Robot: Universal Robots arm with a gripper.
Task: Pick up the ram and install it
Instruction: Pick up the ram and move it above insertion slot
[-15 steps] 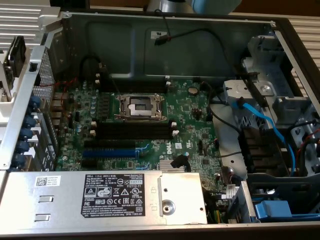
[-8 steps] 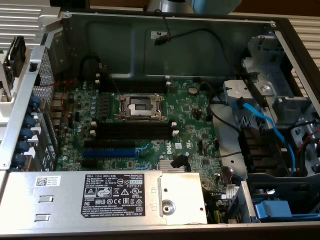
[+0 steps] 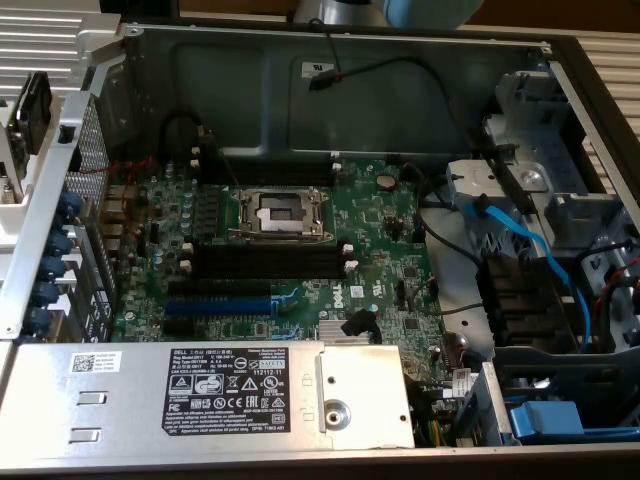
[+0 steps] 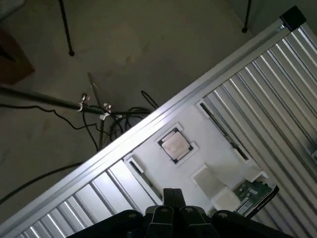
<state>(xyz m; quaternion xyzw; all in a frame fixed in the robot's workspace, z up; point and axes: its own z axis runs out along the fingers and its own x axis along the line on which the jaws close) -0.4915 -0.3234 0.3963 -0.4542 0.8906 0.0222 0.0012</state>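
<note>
"How do the jaws stand?"

"Pressed together with nothing between them. The gripper (image 4: 171, 192) hangs over a white tray (image 4: 190, 121) on a ribbed metal table (image 4: 277, 89)."

"And the ram?"

"The ram (image 4: 222, 130) sits in the tray beside the processor (image 4: 174, 145). A second stick (image 4: 142, 174) sits on the processor's other side, nearer the gripper. Well apart, the motherboard's black memory slots (image 3: 265, 262) lie in the open case."

floor (image 4: 163, 44): dim grey, bare | cables (image 4: 130, 115): black, trailing on it | tabletop (image 4: 282, 104): ribbed metal, brightly lit
</note>
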